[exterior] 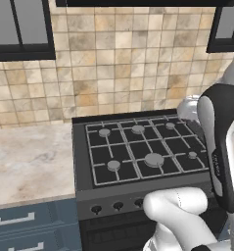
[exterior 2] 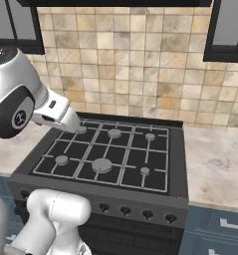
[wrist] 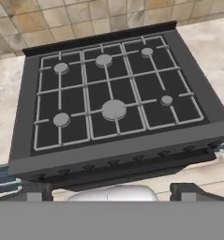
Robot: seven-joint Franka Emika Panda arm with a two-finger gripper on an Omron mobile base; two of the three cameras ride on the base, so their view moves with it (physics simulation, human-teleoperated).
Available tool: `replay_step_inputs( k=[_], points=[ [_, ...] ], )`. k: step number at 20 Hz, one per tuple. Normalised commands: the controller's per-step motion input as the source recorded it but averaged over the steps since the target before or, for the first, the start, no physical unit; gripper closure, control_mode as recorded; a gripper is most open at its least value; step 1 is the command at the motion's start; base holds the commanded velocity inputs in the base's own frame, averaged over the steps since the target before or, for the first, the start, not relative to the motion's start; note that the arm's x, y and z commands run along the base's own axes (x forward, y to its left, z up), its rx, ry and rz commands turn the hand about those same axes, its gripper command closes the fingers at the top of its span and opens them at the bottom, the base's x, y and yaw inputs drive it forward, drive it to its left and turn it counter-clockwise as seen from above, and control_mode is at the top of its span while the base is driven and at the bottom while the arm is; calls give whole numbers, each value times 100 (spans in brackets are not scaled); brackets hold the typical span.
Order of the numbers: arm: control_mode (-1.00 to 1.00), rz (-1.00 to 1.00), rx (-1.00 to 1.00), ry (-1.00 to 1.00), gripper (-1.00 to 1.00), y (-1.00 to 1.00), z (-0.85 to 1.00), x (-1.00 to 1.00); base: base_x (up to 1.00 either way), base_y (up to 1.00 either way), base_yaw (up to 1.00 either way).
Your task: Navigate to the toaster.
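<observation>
Left base view, stove: a dark gas stove fills the middle of the frame, with grey grates and round burners on top and a row of dark knobs along its front edge.
Left base view, surface: a pale marbled surface lies left of the stove, with blue-grey drawers below it at the lower left.
Left base view, wall: beige and tan tiles cover the back wall; dark-framed cabinets hang at the upper left and upper right.
Left base view, arm: the white arm with its dark joint stands along the right edge.
Right base view, stove: the same stove sits centre and lower centre, touching the pale surface on its right.
Right base view, arm: the arm reaches from the left edge over the stove's rear left corner.
Hand view, stove: the stove is seen from above, burners in the centre, tiles along the top.
Hand view, jaws: the gripper shows two dark tips at the bottom edge, set well apart, released, grasping nothing.
Toaster: cannot be made out in these views.
</observation>
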Motion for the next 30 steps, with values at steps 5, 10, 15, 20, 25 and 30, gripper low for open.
replay_step_inputs(
  k=[5, 10, 15, 20, 25, 30],
  points=[
    [-100, 8, 0, 7, -100, -17, -22, -23, 0, 0, 0],
    [-100, 7, -4, 2, -100, 0, -27, -40, 0, 0, 0],
    [-100, 4, -10, 5, -100, 5, -30, -28, 0, 0, 0],
    [100, 0, -2, 3, -100, 3, -5, 0, 0, 0, 0],
    [100, 0, 0, 0, -100, 0, 0, 0, -83, -28, -22],
    [100, 0, 0, 0, -100, 0, 0, 0, -56, -37, -73]
  ],
)
